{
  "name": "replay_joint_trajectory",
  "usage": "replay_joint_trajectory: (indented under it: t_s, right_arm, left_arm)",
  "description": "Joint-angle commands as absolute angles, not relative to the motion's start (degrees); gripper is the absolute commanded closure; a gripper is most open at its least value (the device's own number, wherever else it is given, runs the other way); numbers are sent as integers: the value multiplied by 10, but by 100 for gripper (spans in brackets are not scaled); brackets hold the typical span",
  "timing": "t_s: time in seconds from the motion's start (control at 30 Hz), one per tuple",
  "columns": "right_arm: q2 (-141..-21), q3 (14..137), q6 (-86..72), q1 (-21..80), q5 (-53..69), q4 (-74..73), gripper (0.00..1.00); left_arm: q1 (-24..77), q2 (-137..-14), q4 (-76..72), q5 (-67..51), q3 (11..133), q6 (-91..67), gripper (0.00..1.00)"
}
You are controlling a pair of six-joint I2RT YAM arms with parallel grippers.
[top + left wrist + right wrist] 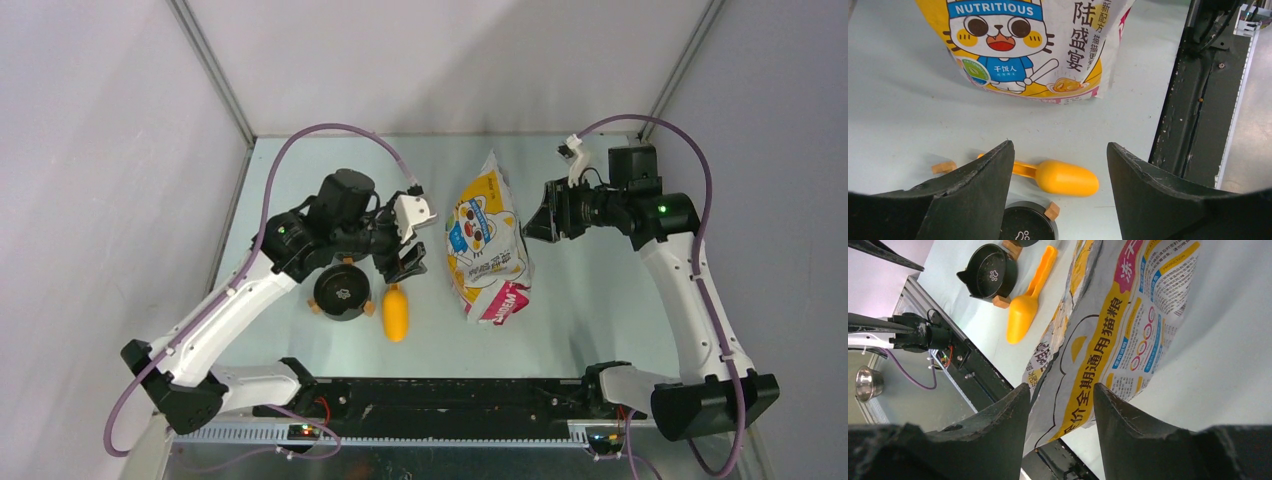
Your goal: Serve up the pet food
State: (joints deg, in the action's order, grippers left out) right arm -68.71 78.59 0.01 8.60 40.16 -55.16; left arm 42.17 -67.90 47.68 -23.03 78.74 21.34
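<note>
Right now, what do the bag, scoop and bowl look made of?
Bag: likely printed plastic film, semi-gloss; it creases and catches light. Scoop: orange moulded plastic, smooth, soft sheen. Bowl: black, faintly speckled, ceramic or plastic, can't say which; its tan feet look like wood.

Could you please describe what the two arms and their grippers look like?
The left arm and right arm have white link shells with black joint housings and black bases. A purple cable runs along each in loose loops, and a small green light glows on each. The left gripper and right gripper carry broad, black, wedge-shaped fingers with scuffed edges.
</note>
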Motion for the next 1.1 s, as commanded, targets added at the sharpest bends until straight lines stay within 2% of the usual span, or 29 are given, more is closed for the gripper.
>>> replay_joint_trajectory:
  t_s: [0.0,0.33,1.07]
  right_arm:
    - [-682,795,-14,92,399,-535,48]
    - [-679,776,-15,92,368,-531,55]
    - [-666,779,-23,88,441,-544,55]
  left_arm:
    - [414,-671,451,-246,783,201,25]
    - [411,-679,447,-258,787,190,25]
    - [408,-688,440,-258,785,191,25]
